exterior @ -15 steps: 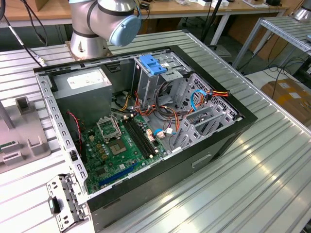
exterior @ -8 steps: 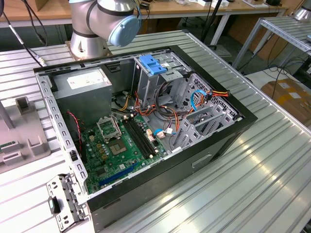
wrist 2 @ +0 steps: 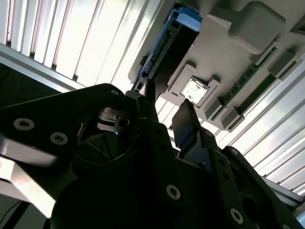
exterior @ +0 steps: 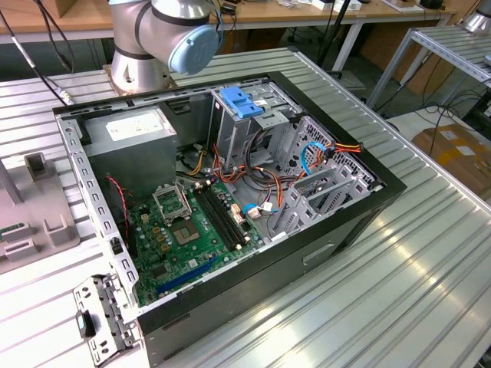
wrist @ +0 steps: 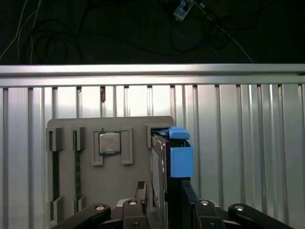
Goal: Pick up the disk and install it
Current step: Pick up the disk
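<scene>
Looking down along the arm, we see the disk (wrist: 164, 152) standing on its thin edge in 1 slot of the grey holder plate (wrist: 119, 191), and this plate rests on the ribbed metal table (wrist: 248, 143). We think it stands upright like this so that both flat faces are free for a grasp from above.

The gripper (wrist: 163, 187) is just over the near end of the disk, with 1 finger at each side. In the second wrist view the 2 fingers (wrist 2: 186, 124) are parted and bright table shows in the gap between them, so we judge that they clamp nothing.

On the plate we count 1 disk, 1 square processor chip (wrist: 109, 142) in its own recess, and 2 long narrow slots. The disk carries 1 blue rail (wrist: 181, 160) at its far end.

In the exterior view, 1 computer case (exterior: 322, 253) lies on its side with the cover off, probably so that its inside can be reached from above. We count 1 blue latch piece (exterior: 240, 102) on its drive cage.
</scene>
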Robot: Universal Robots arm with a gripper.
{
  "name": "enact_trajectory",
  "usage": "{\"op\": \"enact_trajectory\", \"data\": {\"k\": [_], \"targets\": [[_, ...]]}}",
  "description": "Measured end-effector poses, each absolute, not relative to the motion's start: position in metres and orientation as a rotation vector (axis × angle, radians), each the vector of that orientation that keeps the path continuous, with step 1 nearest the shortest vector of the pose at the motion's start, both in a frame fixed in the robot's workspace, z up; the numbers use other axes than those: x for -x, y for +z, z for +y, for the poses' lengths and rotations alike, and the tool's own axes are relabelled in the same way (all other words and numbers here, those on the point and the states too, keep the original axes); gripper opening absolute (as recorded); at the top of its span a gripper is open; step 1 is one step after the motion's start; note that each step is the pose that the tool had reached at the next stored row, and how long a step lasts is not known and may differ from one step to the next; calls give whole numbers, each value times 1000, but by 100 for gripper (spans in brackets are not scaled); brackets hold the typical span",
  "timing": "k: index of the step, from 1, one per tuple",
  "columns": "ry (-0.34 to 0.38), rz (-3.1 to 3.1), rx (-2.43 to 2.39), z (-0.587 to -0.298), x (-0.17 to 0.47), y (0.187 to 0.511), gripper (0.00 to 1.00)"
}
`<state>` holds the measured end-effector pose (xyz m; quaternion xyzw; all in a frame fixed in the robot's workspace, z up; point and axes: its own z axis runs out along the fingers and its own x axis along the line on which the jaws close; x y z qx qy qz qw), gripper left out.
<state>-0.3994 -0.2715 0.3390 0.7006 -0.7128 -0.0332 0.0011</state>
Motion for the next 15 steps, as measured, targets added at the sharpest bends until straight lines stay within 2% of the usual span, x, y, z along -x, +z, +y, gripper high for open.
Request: {"op": "enact_trajectory", "data": {"k": [12, 13, 15], "targets": [[-104, -2176, -2258, -269, 401, 339, 43], [-104, -2176, -2258, -269, 401, 339, 55], [-104, -2176, -2258, -269, 401, 339, 55]]}}
